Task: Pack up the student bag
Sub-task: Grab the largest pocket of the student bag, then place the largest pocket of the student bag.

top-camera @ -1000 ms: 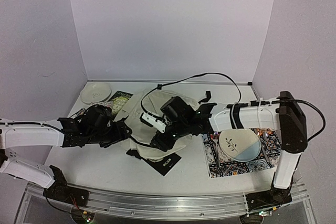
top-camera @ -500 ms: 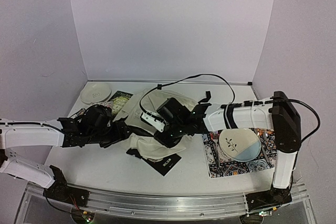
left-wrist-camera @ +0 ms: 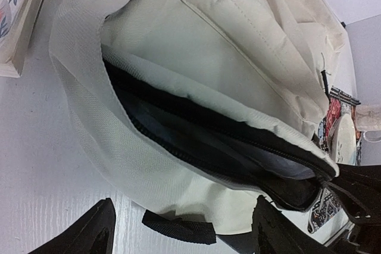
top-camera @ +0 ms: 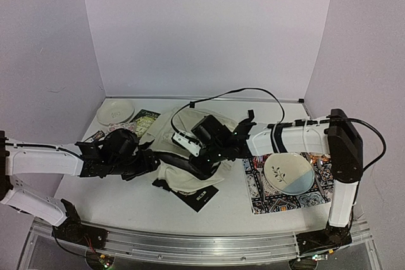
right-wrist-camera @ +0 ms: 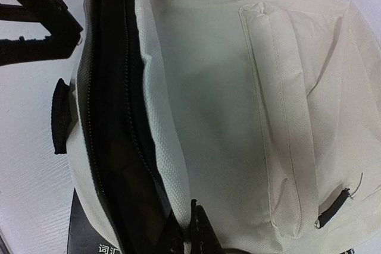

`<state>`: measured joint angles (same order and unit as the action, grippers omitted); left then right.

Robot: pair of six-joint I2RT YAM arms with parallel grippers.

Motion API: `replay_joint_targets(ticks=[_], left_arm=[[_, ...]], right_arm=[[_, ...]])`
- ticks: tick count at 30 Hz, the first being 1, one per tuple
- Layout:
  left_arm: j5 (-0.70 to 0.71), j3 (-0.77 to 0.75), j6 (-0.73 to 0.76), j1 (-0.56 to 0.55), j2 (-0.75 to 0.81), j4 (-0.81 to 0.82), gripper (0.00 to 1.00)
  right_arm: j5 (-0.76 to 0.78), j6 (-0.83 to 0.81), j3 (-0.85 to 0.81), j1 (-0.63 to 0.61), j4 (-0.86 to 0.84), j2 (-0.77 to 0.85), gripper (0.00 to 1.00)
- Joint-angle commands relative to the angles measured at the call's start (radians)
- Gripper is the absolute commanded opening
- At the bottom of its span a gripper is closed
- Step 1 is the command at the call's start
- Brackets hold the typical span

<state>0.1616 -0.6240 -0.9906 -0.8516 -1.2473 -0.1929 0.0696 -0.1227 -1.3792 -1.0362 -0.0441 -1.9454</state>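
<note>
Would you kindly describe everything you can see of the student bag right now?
The student bag is a large cream backpack of soft woven cloth, lying slumped on the white table. Its zip is undone, showing dark lining; a stitched front pocket and black strap ends show. The right pincer is shut on the opening's edge; the left pincer stands open beside it.

We see a pale round plate (top-camera: 114, 112) in the far left corner of the white tabletop (top-camera: 126, 205). On the right lies a patterned multicolour mat (top-camera: 266, 199). A cream-and-blue dish (top-camera: 289, 174) with a leaf sprig rests on it.
</note>
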Motion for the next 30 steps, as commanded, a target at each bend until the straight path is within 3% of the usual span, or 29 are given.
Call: replay_joint_targets(ticks=[1,11,16,24,30], left_arm=[[0.026,-0.074,0.035,0.005,-0.052,0.027,0.80],[0.020,-0.124,0.064,0.006,-0.103,0.044,0.80],[0.017,-0.123,0.066,0.009,-0.111,0.047,0.80],[-0.022,-0.114,0.093,0.074,-0.095,0.045,0.80],[-0.053,-0.097,0.127,0.155,-0.056,0.045,0.80]], right_arm=[[-0.006,0.033,-0.018,0.019,0.025,0.069,0.00],[0.107,0.279,0.077,0.162,-0.101,0.214,0.00],[0.120,0.344,0.073,0.249,-0.102,0.210,0.00],[0.058,0.424,0.080,0.371,-0.101,0.207,0.00],[-0.024,0.486,0.087,0.457,-0.094,0.101,0.00]])
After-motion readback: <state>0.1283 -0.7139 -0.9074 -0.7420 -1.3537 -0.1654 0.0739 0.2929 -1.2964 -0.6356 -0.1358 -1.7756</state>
